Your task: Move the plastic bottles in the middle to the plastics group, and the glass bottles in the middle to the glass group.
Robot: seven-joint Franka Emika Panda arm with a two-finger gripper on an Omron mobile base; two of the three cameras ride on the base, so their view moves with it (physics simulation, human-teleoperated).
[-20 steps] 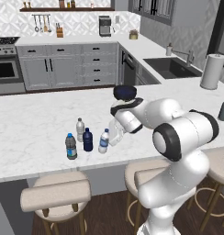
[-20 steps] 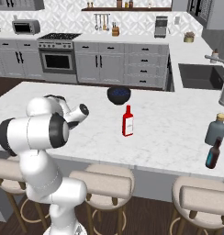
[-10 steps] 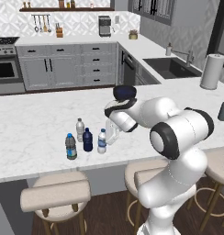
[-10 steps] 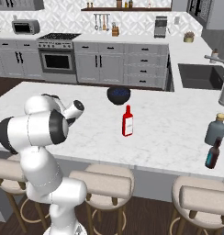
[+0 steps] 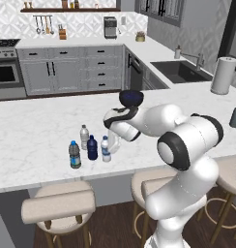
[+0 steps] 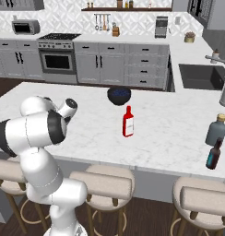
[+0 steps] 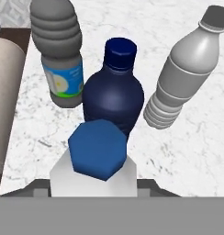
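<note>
White marble island [image 5: 37, 126], grey cabinets [image 5: 71, 72], padded stools [image 5: 57, 206]

arm [image 5: 187, 145]: glossy white, thick rounded segments that swell at each joint
joints: dark, near-black bands and round end caps between the white shells
base column [image 6: 63, 203]: white, smooth, widening toward the floor
surface: plain, with soft highlights
wrist end [image 6: 68, 107]: short white cylinder with a dark cap

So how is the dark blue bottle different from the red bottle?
The dark blue bottle stands packed among other bottles near the counter's front edge; the red bottle stands alone mid-counter. The dark blue bottle is squat and rounded; the red bottle is slimmer with a thin neck and pale label. Both stand upright.
</note>
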